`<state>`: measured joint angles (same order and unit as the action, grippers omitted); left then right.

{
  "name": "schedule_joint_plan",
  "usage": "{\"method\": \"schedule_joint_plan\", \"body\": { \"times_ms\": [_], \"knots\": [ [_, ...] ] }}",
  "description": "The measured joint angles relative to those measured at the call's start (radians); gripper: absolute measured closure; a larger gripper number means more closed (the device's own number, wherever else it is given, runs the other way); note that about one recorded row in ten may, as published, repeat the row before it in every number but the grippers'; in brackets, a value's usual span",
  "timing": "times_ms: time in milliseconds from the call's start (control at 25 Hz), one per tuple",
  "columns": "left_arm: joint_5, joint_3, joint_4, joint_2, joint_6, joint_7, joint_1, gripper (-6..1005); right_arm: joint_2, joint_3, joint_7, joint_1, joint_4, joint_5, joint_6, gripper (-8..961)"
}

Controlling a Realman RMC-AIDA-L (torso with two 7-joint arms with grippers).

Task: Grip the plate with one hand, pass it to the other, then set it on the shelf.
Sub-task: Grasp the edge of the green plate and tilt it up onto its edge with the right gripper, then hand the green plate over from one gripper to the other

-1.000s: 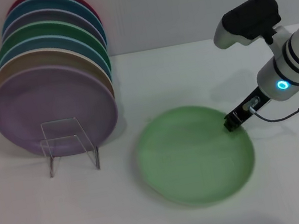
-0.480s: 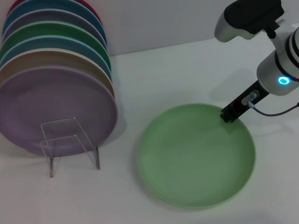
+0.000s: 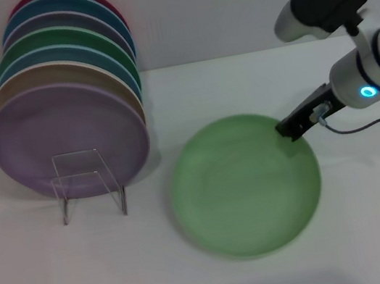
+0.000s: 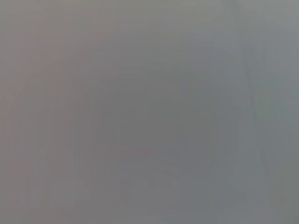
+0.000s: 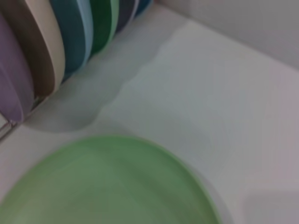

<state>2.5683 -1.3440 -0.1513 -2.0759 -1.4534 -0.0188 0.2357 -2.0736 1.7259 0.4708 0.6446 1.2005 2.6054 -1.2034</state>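
Observation:
The light mint-green plate (image 3: 244,184) is on the white table right of centre; it also fills the lower part of the right wrist view (image 5: 107,184). My right gripper (image 3: 292,127), slim and black on the arm with the blue ring light, is shut on the plate's far right rim, and that side looks raised a little off the table. The metal wire shelf (image 3: 88,183) stands at the left, with a lavender-purple plate (image 3: 63,135) at its front. My left gripper is out of view; the left wrist view shows only flat grey.
Several coloured plates (image 3: 71,52) stand in a row on the shelf behind the lavender one, also seen in the right wrist view (image 5: 51,42). A grey wall (image 3: 224,3) runs along the back of the table.
My right gripper has moved up with the plate's rim in it. The plate has shifted toward the back and its right side has lifted.

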Motion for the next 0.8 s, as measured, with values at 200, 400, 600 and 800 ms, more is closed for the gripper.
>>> {"method": "schedule_joint_plan", "body": {
  "times_ms": [200,400,600,800],
  "knots": [
    [0.001,0.053,-0.004,0.003,-0.027,-0.002,-0.006,214,-0.005,-0.007,0.036,-0.091,0.17,-0.017,0.021,930],
    [-0.001,0.061,-0.008,0.003,-0.04,-0.004,-0.006,214,-0.006,-0.038,0.193,-0.24,0.318,-0.196,0.157,932],
    [0.001,0.129,-0.053,0.009,-0.052,-0.045,-0.019,214,-0.008,-0.042,0.55,-0.412,0.354,-0.56,0.291,933],
    [0.003,0.21,-0.106,0.014,-0.092,-0.008,-0.022,214,-0.009,-0.015,0.894,-0.523,0.278,-0.895,0.342,933]
  ]
}}
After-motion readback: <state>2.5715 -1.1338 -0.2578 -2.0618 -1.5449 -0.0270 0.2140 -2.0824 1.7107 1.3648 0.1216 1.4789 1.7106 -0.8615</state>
